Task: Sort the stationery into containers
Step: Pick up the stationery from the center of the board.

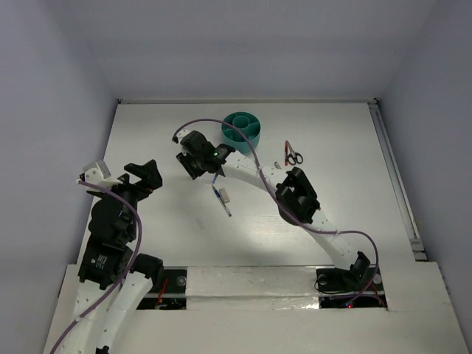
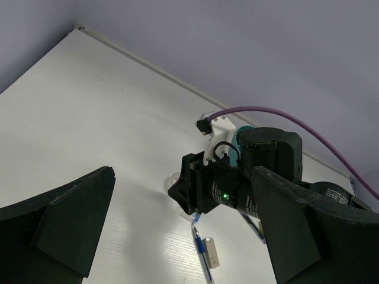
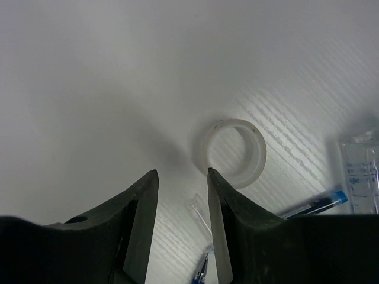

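Note:
The teal cup stands at the back middle of the table; part of it shows in the left wrist view. A blue pen lies beside a small white block, both also in the left wrist view: the pen and the block. My right gripper hovers just left of the cup, open and empty. Under it lie a white ring, a thin clear piece and a blue pen. My left gripper is open and empty, held high at the left.
Scissors with red and black handles lie right of the cup, with a tiny pale bit beside them. A clear plastic piece lies at the right edge of the right wrist view. Purple cables run along both arms. Walls enclose the table.

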{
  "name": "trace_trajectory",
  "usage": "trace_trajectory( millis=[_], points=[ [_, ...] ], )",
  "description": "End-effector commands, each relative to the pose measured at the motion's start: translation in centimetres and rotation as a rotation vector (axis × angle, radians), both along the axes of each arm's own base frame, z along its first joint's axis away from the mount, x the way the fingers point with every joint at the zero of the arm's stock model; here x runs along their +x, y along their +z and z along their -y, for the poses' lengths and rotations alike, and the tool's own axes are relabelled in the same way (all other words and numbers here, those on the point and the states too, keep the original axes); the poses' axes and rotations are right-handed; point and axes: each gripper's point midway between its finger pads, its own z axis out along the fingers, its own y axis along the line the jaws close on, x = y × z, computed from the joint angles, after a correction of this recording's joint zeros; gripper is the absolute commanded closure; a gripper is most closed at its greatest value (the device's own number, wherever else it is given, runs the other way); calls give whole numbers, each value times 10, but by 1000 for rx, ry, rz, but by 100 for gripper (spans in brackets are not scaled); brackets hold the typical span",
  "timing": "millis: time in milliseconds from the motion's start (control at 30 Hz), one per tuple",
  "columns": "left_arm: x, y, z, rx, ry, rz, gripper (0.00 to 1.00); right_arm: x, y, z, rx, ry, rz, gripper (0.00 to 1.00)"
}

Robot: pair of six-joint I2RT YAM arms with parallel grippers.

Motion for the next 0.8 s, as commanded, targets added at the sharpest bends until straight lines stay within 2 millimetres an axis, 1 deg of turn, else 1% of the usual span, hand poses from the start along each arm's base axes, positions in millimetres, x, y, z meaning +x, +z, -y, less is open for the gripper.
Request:
trace_trajectory(
  millis=[0,33,100,133,200,533,567,633,667,733,767],
  points=[
    [-2,22,0,-20,-7,65,1,10,22,-11,18,4,81,55],
    [-2,22,0,-19,-7,66,1,11,16,-11,9,9,81,55],
    [-2,22,1,-17,-11,65,1,13,13,-13,3,16,84,56],
    [-2,22,1,-16,-14,63,1,15,17,-16,11,20,95,56],
    [-1,22,2,-13,-16,63,1,16,5,-16,-10,17,87,57],
    [0,22,7,-1,-45,65,1,27,-10,-17,-43,23,134,59],
    [0,23,7,-1,-45,67,1,27,-12,-17,-44,24,134,61],
    [0,22,7,0,-45,64,1,27,-16,-18,-42,23,132,67],
    [0,23,7,-1,-46,67,1,27,-16,-19,-38,21,132,73],
    [0,23,7,0,-45,66,1,27,-17,-22,-22,25,131,77],
    [0,23,7,1,-46,66,1,32,-17,-20,-11,15,125,78]
  ],
)
